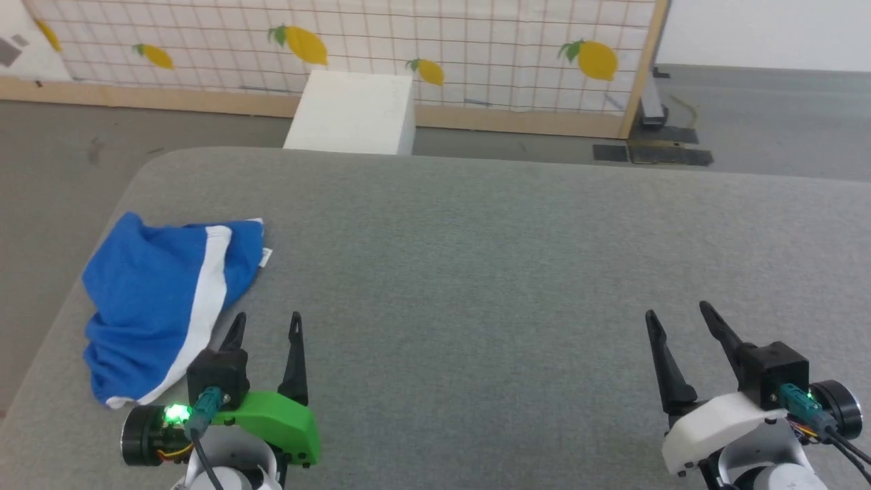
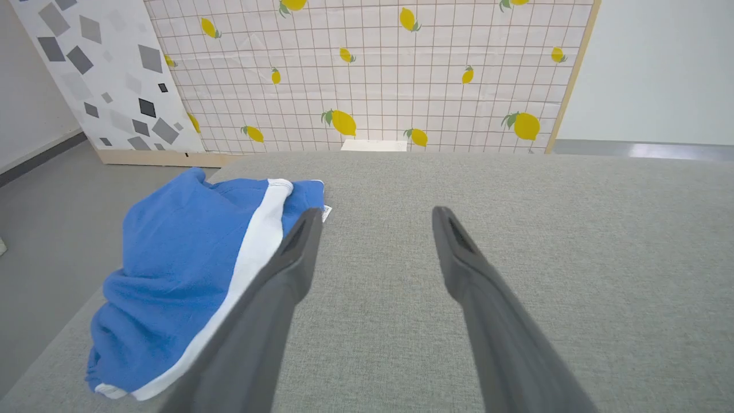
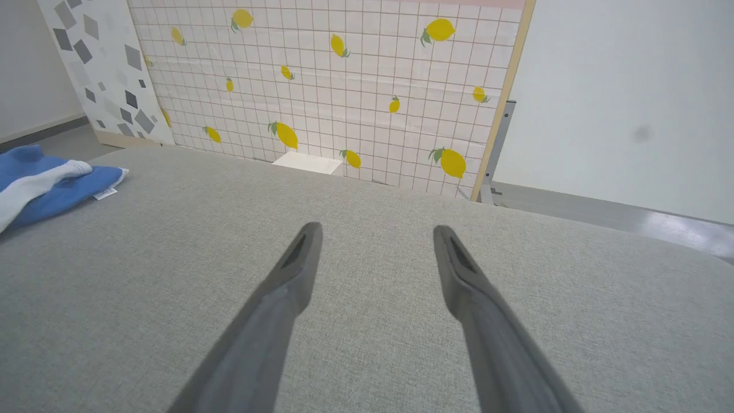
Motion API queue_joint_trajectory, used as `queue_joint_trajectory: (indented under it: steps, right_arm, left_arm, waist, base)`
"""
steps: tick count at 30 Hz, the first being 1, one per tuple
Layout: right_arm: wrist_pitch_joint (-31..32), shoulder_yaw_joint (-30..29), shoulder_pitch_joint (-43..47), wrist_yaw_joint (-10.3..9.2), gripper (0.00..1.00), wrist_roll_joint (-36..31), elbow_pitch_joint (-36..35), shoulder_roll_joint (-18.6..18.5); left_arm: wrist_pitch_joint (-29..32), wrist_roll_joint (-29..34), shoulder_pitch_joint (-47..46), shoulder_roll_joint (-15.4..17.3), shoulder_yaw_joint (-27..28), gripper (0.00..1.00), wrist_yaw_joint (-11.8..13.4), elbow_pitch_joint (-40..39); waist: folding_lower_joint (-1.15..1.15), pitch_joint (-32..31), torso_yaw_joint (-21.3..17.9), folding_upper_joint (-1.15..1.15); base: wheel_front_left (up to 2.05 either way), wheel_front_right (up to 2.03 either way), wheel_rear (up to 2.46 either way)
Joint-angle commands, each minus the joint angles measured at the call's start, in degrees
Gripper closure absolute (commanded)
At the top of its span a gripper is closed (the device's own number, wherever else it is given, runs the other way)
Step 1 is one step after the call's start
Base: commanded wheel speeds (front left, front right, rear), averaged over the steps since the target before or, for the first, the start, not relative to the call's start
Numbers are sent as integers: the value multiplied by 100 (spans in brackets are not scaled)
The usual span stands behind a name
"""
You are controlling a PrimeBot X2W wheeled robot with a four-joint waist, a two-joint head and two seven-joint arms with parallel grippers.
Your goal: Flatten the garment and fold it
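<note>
Blue soft fabric garment [image 1: 146, 299], small and rumpled, lying in a loose heap near the left edge of the grey woven cloth-covered surface [image 1: 476, 272], just left of and slightly ahead of the left claw [image 1: 267, 318]. Along the garment's side nearest that claw, a broad white band [image 1: 209, 299] running from the far end down to the near corner, close beside the claw's left finger; touching or apart, impossible to tell, with that finger overlapping the band's edge in the left wrist view. At the garment's far right corner, a small white label tag [image 1: 267, 256] poking out, just ahead of the left fingertip. Green housing on the left claw, its two long dark fingers spread wide apart, nothing between them but bare grey cloth. Farther ahead, between the two claws and beyond the far edge of the surface, a white rectangular block [image 1: 354, 112] standing on the grey floor [image 1: 61, 156] against a wood-framed gridded panel printed with yellow lemons [image 1: 476, 47]. Well to the right of the garment, the right claw [image 1: 678, 310] with white housing, fingers likewise spread wide, gripping nothing, bare grey surface beneath and ahead.
</note>
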Motion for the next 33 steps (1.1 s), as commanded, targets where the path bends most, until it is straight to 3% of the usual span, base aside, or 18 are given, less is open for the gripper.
queue_joint_trajectory:
  steps: [1,33]
  right_arm:
    - [-58,-18,-88,-2,0,51,35,3]
    - [-366,25,-208,-5,0,231,284,6]
  left_arm:
    - [-67,-61,-119,35,-24,0,52,58]
    - [-450,-435,-251,179,-200,0,314,443]
  waist:
    - [0,1,137,0]
    - [0,1,1282,0]
  base:
    - [0,0,0]
    - [0,0,0]
